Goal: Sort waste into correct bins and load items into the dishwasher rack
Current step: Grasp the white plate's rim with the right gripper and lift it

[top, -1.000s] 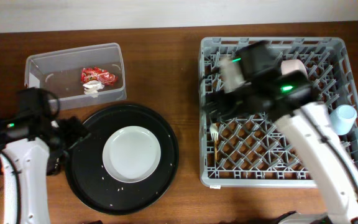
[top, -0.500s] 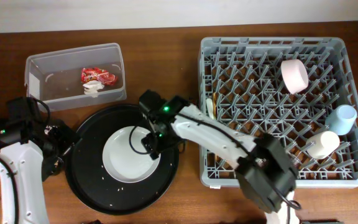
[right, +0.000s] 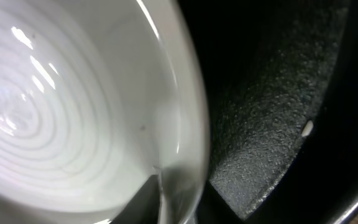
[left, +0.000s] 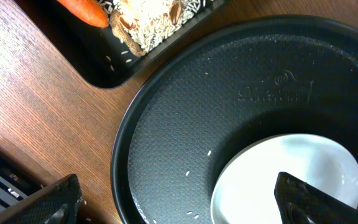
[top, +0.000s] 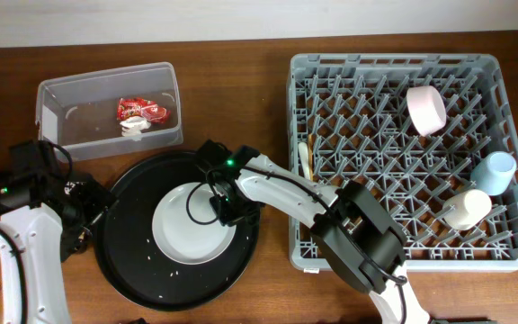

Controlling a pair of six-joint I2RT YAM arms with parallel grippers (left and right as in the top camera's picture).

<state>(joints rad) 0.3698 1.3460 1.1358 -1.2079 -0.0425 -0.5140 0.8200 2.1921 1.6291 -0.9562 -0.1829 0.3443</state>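
The right tool [top: 224, 205], over the rack [top: 394, 61] a second ago, has swung across and now pinches the white plate [top: 183, 229] at its right rim on the round black tray [top: 129, 256], likely to carry it to the rack, while the left tool [left: 176, 196] hangs spread apart.

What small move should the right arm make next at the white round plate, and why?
Probably raise the right pincer a little, to test its hold. It sits at the right rim of the white round plate, which lies in the big round black tray; whether the grip is firm does not show.
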